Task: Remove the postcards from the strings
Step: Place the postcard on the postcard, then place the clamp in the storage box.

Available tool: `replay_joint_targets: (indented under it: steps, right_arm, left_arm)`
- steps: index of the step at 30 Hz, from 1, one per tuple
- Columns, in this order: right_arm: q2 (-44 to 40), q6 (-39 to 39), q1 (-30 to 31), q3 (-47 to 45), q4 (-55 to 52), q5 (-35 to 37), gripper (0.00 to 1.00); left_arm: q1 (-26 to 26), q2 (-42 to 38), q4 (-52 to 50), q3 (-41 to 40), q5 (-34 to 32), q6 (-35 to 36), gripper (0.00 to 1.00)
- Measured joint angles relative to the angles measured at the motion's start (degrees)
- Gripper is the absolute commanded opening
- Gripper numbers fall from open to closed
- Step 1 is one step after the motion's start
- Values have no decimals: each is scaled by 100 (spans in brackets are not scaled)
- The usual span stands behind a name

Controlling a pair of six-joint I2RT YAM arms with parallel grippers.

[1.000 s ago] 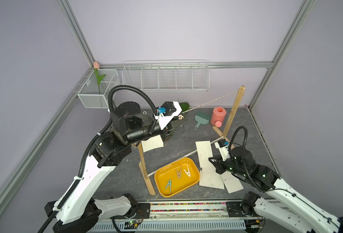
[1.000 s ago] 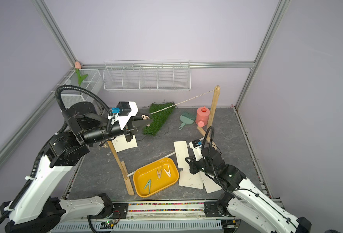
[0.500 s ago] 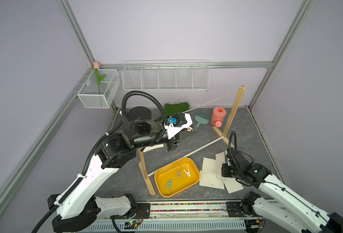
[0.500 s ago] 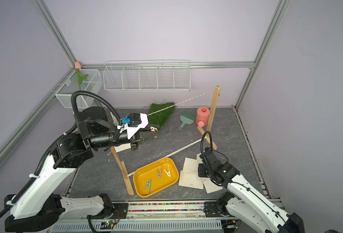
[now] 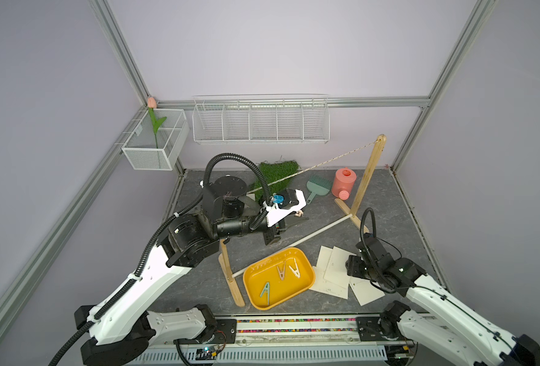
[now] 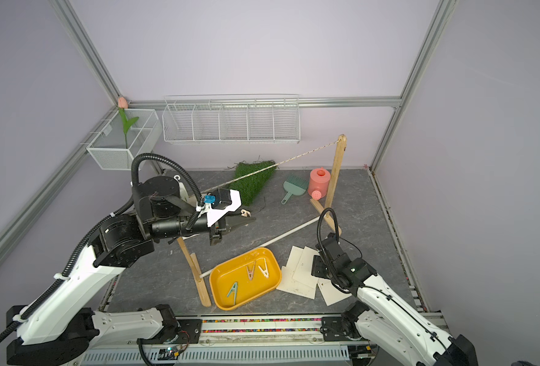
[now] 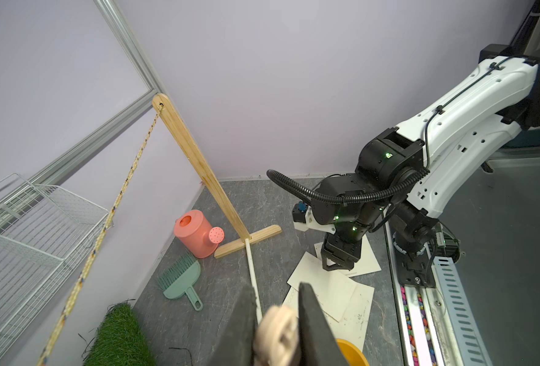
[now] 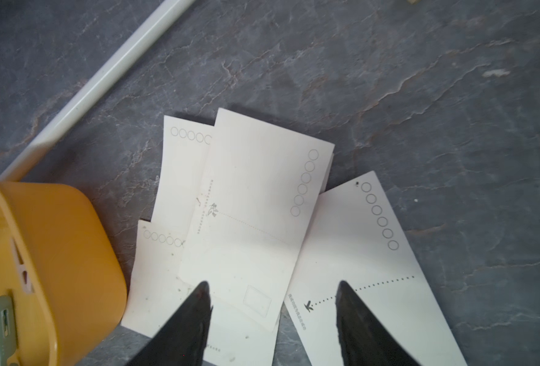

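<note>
Several postcards (image 8: 252,190) flat, long axes fanned

right gripper (image 8: 272,283) spread over postcards (image 8: 256,196) | maybe four, overlapping | yellow tray (image 8: 72,240) beside

Four cream-white rectangular paper postcards (image 8: 252,177) show near right; three small plastic clothespins (image 5: 282,272) in one yellow rounded tray (image 5: 289,289); two light wooden posts (image 5: 368,177); one twisted beige rope (image 5: 335,159).

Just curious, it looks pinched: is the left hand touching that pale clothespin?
Touching. The left wrist view shows the clothespin squeezed between the left hand's dark fingers.
</note>
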Motion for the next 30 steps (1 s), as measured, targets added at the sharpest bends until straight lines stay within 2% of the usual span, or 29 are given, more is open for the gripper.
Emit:
replay_joint_targets:
  steps: [6,10,15,23,30]
  right_arm:
    - [-361,20,-9,256,-260,415,79]
    - [-557,-258,-9,629,-197,461,84]
    - [-861,-807,-9,1115,98,350,86]
    - [-1515,-1497,-9,1574,439,107,87]
    - [-1816,-1674,-9,1580,442,72,88]
  left_arm:
    - [-7,-46,-129,-26,-144,-98,0]
    - [-61,-26,-306,-79,-262,-214,0]
    - [-509,175,-708,-140,-730,-201,0]
    - [-1305,1008,-1073,-555,-1803,-221,0]
    - [-1510,1919,-1134,-686,-2494,-470,0]
